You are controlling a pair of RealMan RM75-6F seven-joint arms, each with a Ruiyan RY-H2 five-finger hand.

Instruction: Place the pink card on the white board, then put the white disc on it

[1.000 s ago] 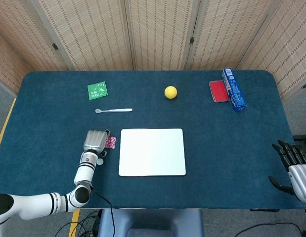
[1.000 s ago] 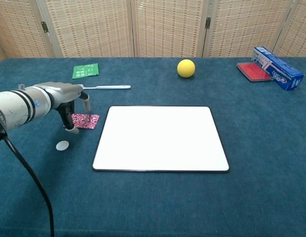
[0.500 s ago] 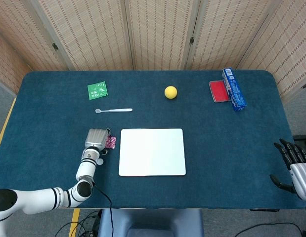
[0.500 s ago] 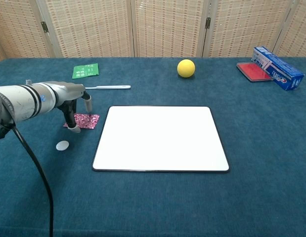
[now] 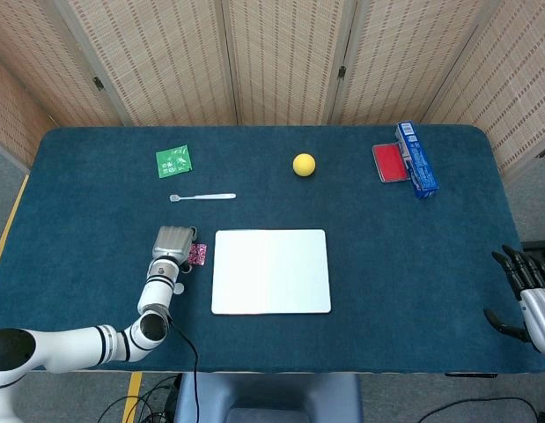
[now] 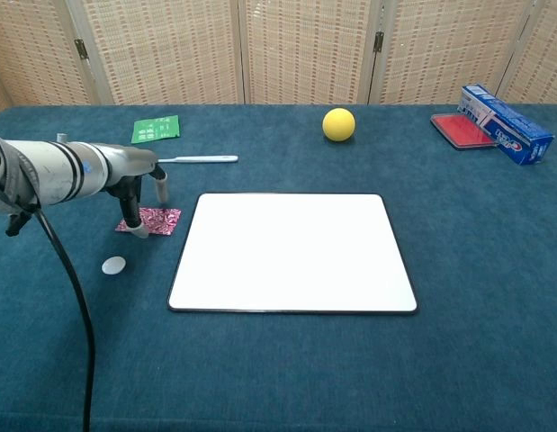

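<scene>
Nearest the robot, the white disc (image 6: 113, 265) lies flat on the cloth, small, round and untouched. Just beyond it the left hand (image 6: 139, 184) stands fingers-down over the pink card (image 6: 152, 220), fingertips at its near and far edges, though whether they pinch it I cannot tell. The card is thin, glittery and flush with the cloth beside the white board (image 6: 292, 251), so the fingers may slide off or push it away. The right hand (image 5: 532, 295) waits apart, fingers spread.
</scene>
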